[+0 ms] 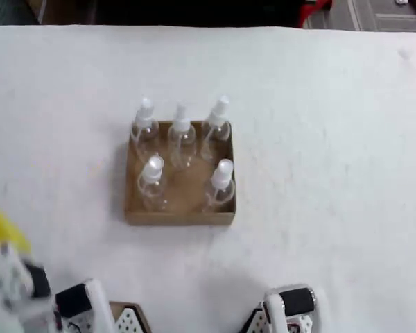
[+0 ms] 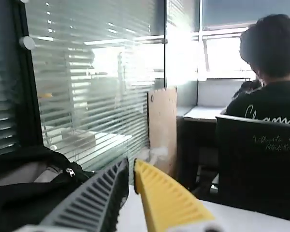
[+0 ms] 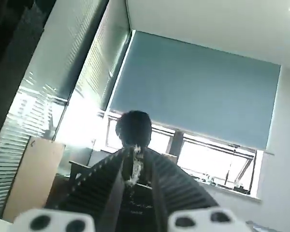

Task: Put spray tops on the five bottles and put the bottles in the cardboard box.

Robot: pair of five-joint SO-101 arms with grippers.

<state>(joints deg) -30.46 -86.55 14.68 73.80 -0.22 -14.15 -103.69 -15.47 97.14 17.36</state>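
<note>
The shallow cardboard box point(image 1: 182, 218) sits mid-table in the high view. Several clear bottles stand upright inside it, each with a white spray top: three along the far side point(image 1: 181, 137) and two nearer the front point(image 1: 152, 183) point(image 1: 220, 186). Both arms are pulled back at the table's near edge, well short of the box. My left gripper point(image 2: 130, 166), one grey finger and one yellow, is raised toward the room and shut on nothing. My right gripper point(image 3: 134, 154) points up at the ceiling and window, its grey fingers shut with nothing held.
White cloth covers the table point(image 1: 319, 139) on all sides of the box. The left arm's yellow part point(image 1: 1, 232) shows at the near left edge, the right arm's base point(image 1: 289, 309) at the near edge, right of the middle.
</note>
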